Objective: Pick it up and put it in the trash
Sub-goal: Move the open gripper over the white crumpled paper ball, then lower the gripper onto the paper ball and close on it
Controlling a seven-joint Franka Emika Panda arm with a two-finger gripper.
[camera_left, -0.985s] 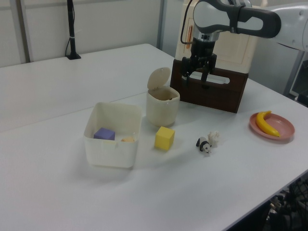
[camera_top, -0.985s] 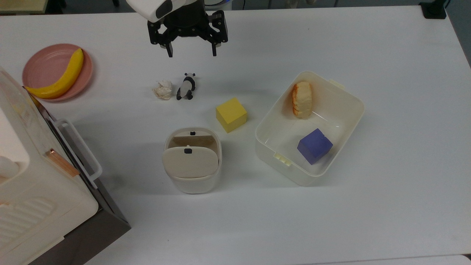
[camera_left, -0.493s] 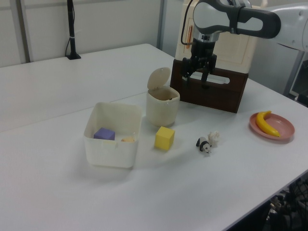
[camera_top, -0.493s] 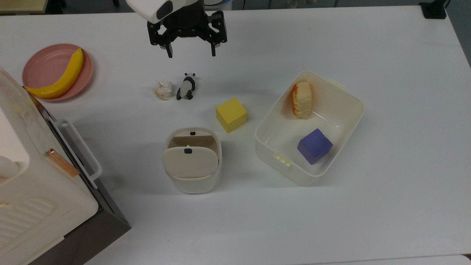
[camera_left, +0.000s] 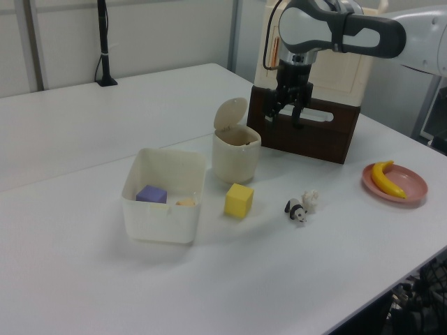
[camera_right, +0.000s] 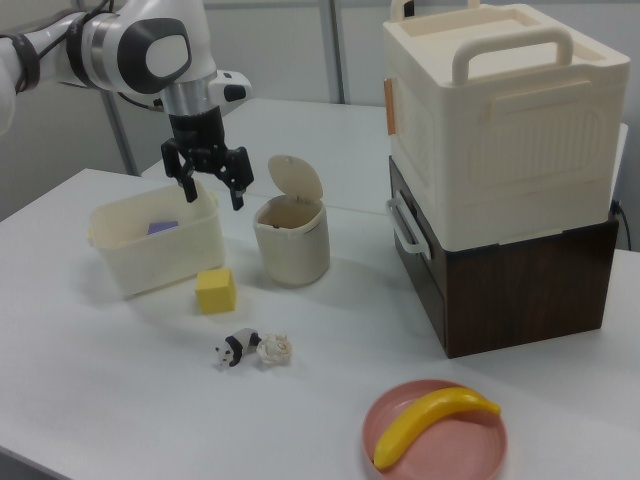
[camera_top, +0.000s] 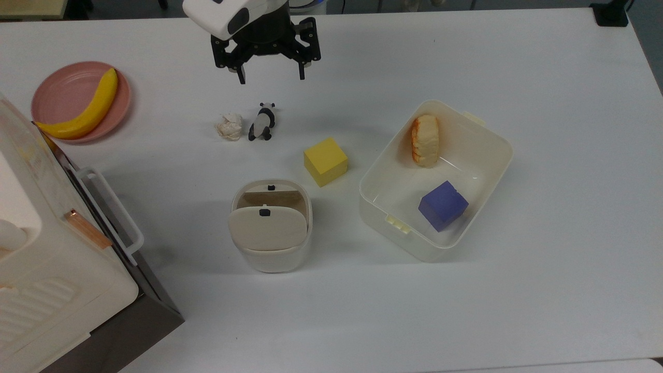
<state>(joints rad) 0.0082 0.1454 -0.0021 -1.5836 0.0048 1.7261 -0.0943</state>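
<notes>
No readable text, label, brand, number or sign appears on anything on the table or on the robot arm.

In the right view, the spread-fingered tool (camera_right: 211, 195) hangs above the desk (camera_right: 120, 420); the paper ball (camera_right: 275, 350) touches the panda figurine (camera_right: 237, 349), near the yellow cube (camera_right: 216, 290).

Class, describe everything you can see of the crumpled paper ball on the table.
The paper ball is a small whitish-beige wad, tightly crumpled with creased folds. It lies on the white table, right beside the panda figurine, on the top view's left of it, about its size. Nothing grips it; the open tool hangs apart from it.
</notes>
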